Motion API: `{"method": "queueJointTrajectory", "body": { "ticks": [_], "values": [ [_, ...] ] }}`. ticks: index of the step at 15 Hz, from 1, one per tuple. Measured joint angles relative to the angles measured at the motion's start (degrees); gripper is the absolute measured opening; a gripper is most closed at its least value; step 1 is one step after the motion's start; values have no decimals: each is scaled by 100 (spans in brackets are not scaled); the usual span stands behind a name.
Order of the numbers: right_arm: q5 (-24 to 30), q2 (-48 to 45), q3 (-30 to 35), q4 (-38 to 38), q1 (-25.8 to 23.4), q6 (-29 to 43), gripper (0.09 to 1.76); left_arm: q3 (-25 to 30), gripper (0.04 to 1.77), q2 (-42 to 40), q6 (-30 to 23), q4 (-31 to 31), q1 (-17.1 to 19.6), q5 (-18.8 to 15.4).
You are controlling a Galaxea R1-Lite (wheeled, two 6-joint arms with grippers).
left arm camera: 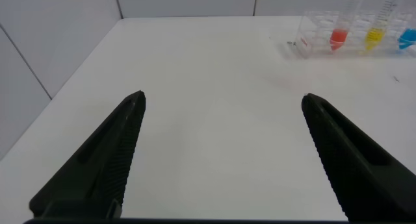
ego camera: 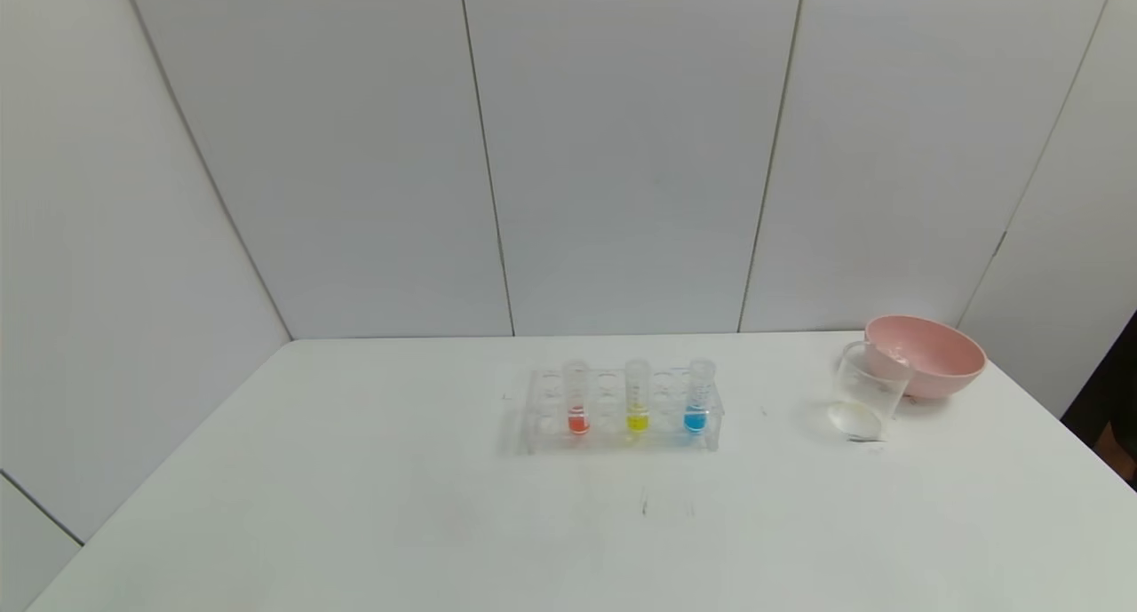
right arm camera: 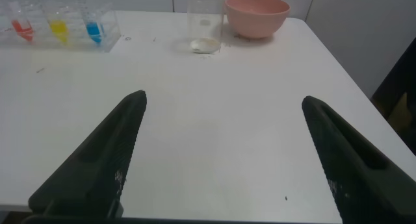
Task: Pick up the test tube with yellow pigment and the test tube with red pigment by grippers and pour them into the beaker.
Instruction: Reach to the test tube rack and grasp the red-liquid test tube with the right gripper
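A lab: test-tube rack (ego camera: 622,412), beaker (ego camera: 866,390), white panels.

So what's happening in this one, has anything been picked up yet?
Nothing is held yet. The red tube, the yellow tube and a blue tube all stand upright in the clear rack at mid-table. The beaker stands off to the rack's right, close in front of a pink bowl, and looks empty. The left gripper and right gripper are both open and hover over bare table, well short of the rack.
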State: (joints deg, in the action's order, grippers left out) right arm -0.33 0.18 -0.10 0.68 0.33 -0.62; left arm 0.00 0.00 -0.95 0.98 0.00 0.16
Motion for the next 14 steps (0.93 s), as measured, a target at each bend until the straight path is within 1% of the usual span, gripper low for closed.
{"method": "queueJointTrajectory", "body": {
  "ticks": [14],
  "values": [
    [-73, 0, -15, -4, 5, 168, 171, 0, 172, 0, 0, 0, 0, 0]
  ]
}}
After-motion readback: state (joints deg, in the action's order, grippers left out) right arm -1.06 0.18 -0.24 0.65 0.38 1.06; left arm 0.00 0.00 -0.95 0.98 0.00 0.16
